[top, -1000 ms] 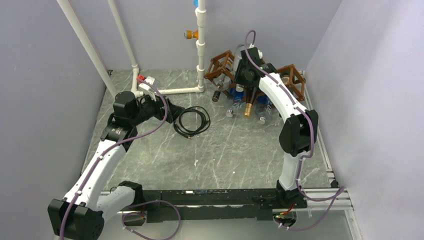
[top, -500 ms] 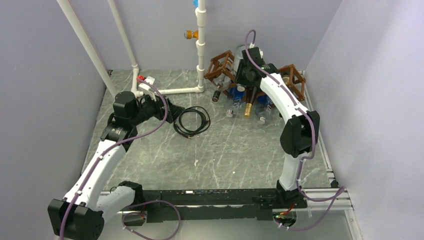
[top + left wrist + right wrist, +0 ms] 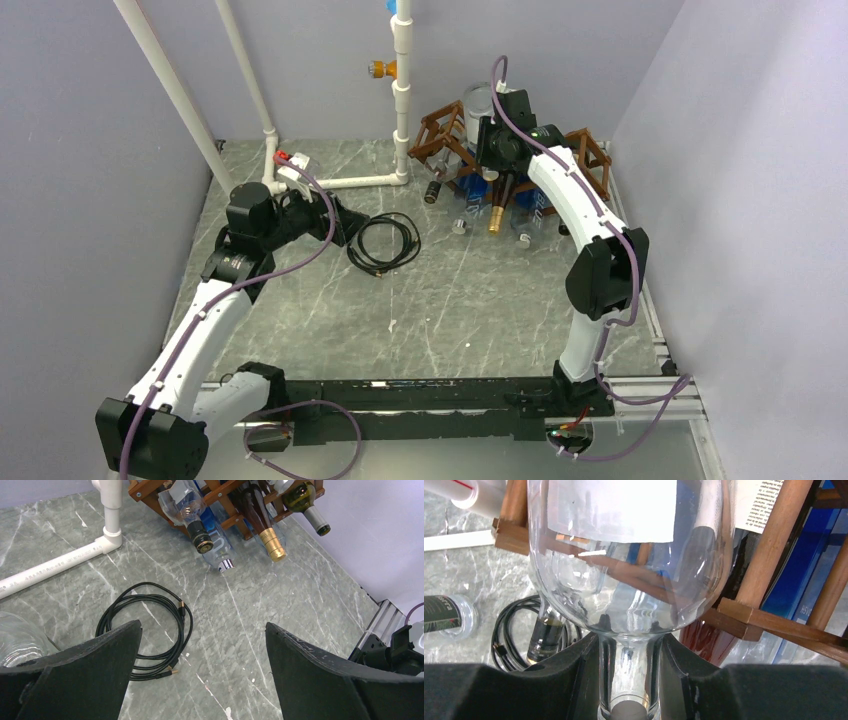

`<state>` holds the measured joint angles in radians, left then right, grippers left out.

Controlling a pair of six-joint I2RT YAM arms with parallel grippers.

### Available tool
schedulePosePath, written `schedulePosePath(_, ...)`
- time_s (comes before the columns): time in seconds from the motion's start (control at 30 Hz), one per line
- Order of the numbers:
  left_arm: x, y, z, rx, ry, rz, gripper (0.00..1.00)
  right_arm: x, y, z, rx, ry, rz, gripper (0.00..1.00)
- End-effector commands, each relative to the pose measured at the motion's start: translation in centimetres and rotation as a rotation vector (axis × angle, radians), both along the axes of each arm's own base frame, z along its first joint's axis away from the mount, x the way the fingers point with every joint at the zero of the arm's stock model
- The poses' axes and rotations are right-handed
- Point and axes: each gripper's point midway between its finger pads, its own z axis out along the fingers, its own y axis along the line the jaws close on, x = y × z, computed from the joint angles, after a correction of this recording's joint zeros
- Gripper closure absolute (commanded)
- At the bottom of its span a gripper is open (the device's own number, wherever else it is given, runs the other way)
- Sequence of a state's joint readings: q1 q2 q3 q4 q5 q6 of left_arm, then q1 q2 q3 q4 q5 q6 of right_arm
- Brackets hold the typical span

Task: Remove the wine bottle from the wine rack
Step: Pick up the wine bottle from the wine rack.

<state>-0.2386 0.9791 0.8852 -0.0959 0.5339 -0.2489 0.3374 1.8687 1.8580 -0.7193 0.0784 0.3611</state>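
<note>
The clear glass wine bottle with a white label (image 3: 624, 570) fills the middle of the frame, neck pointing down, squeezed in the right gripper (image 3: 629, 680). The brown wooden criss-cross wine rack (image 3: 774, 545) stands just behind it, on the right.

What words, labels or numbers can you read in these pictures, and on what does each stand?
White label on the clear wine bottle in the right gripper: no print shows.
Paper label by a slat of the wine rack: print too small to read.
Blue bottle: pale lettering, blurred.
Dark label on the left-edge bottle: lettering unreadable.
Nothing can be quoted.
</note>
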Motion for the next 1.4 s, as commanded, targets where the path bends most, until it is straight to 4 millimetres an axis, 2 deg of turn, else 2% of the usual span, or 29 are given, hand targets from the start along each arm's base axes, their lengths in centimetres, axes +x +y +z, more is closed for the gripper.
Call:
schedulePosePath(0.0, -0.1, 0.1, 2.4, -0.007, -0.071, -0.008, 0.01, -0.7, 3.5, 11.5, 0.089, -0.305, 0.182, 1.00)
schedulePosePath(0.27, -0.1, 0.1, 2.6, -0.006, -0.076, -0.007, 0.01, -1.6, 2.8, 13.4, 0.070, -0.355, 0.192, 1.00)
schedulePosePath(0.5, -0.2, 0.1, 2.7, -0.008, -0.081, -0.012, 0.01, -4.0, 2.1, 15.2, 0.061, -0.416, 0.234, 1.00)
schedulePosePath(0.87, -0.2, 0.0, 2.5, -0.008, -0.077, -0.015, 0.01, -7.7, 1.3, 15.4, 0.077, -0.462, 0.304, 1.00)
schedulePosePath(1.07, -0.3, 0.0, 2.6, -0.006, -0.084, -0.018, 0.01, -10.6, 1.6, 15.4, 0.079, -0.484, 0.427, 1.00)
schedulePosePath(1.37, -0.3, 0.0, 2.7, -0.004, -0.092, -0.020, 0.01, -14.4, 2.5, 13.8, 0.047, -0.479, 0.656, 1.00)
